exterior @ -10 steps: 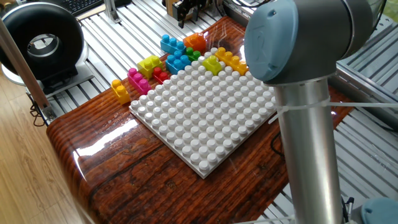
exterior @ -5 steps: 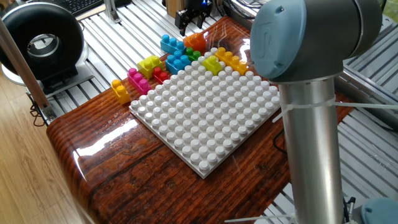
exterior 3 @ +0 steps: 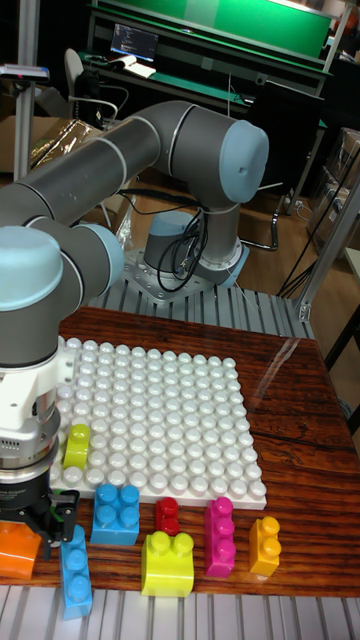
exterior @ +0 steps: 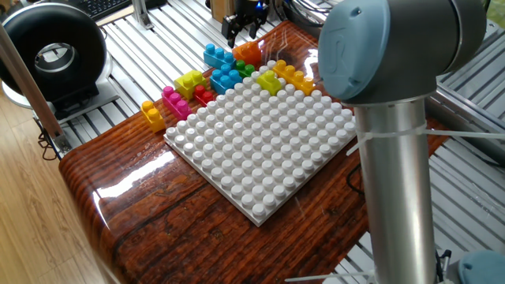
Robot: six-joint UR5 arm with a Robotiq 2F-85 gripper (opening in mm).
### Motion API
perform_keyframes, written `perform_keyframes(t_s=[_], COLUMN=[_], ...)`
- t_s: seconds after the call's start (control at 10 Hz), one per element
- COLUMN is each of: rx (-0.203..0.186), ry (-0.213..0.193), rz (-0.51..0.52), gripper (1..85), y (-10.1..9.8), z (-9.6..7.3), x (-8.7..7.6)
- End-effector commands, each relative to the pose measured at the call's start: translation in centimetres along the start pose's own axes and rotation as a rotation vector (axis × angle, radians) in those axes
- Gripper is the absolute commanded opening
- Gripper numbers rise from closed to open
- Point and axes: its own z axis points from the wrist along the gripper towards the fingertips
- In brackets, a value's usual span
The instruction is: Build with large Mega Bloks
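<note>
Over at the far edge of the white baseplate (exterior: 260, 142), the gripper (exterior: 241, 25) hangs right above the orange brick (exterior: 248, 53), fingers pointed down. From the tall view it sits at about seven o'clock of the plate, just off the corner, black fingers (exterior 3: 58, 515) low beside that orange brick (exterior 3: 18, 550). Are the jaws closed on it? No; they are open, the fingers spread apart above it.

Loose bricks crowd the plate's edge: blue brick (exterior 3: 117, 513), slim blue brick (exterior 3: 75, 572), red brick (exterior 3: 167, 516), lime brick (exterior 3: 166, 563), magenta brick (exterior 3: 219, 537), yellow-orange brick (exterior 3: 265, 545). One yellow-green brick (exterior 3: 76, 446) already stands on the plate near that corner.

My read: this is the pick. To do it well, centre the fingers across the orange brick's flat sides, not over the studs, come straight down, and keep clear of the slim blue one just beside it. Lift vertically so neighbours don't get dragged along.
</note>
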Motion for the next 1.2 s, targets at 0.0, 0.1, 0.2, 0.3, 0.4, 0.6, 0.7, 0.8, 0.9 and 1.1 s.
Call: perform_keyframes(t_s=[0.0,0.1,0.2,0.3,0.4,0.6,0.7,0.8,0.9,1.1], rx=[-0.018,-0.024,-0.031,-0.033,-0.03,-0.004,0.001,0.004,0.004,0.005], ry=[-0.008,-0.009,-0.012,-0.012,-0.011,-0.008,-0.001,0.007,0.005,0.005], rz=[0.003,0.003,0.004,0.006,0.001,-0.01,-0.006,-0.001,0.0,0.0], gripper=[71.3,71.3,71.0,71.0,70.7,70.3,70.3,70.3,70.3,70.3], y=[0.19,0.18,0.16,0.12,-0.07,-0.77,-0.68,-0.65,-0.65,-0.62], z=[0.32,0.47,0.64,0.66,0.61,0.43,0.17,-0.14,-0.16,-0.25], x=[-0.15,-0.18,-0.29,-0.31,-0.3,-0.27,-0.14,0.0,-0.04,-0.1])
